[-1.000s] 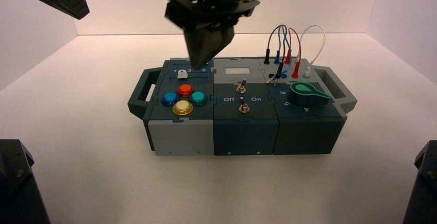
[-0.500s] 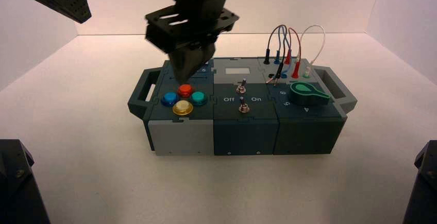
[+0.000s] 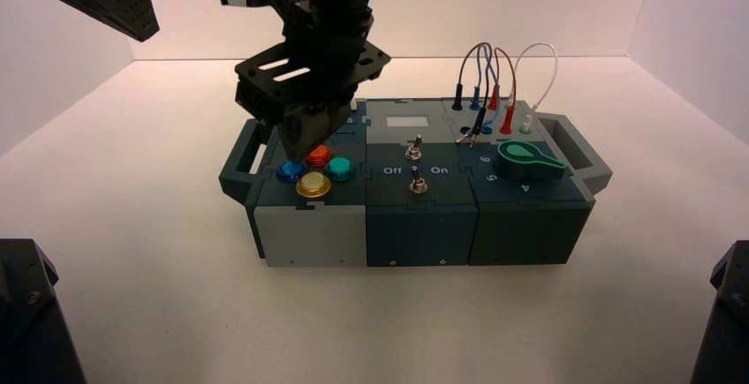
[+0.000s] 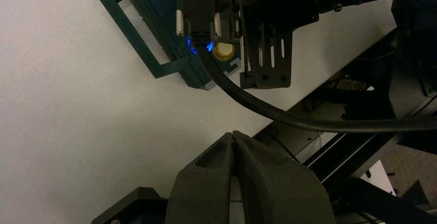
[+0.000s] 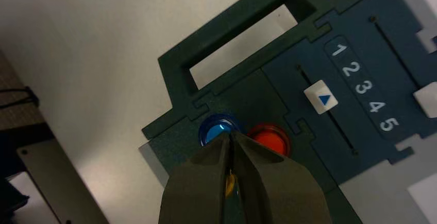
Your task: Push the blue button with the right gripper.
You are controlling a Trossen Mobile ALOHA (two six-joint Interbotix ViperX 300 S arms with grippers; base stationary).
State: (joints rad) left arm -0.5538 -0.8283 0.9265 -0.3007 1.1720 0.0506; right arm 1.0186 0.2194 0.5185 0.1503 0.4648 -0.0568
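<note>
- while clenched, right gripper (image 5: 230,137) tip sits at blue button (image 5: 217,129), beside red button (image 5: 270,137)
- slider (image 5: 320,100) scale reads 1 2 3 4 5
- left gripper (image 4: 234,136) clenched, off the box (image 3: 530,225)

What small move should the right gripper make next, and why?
Probably a short push straight down. The right gripper, fingers shut, has its tip at the edge of the blue button, beside the red button. Whether it already touches cannot be told. The left gripper is parked away from the box.
</note>
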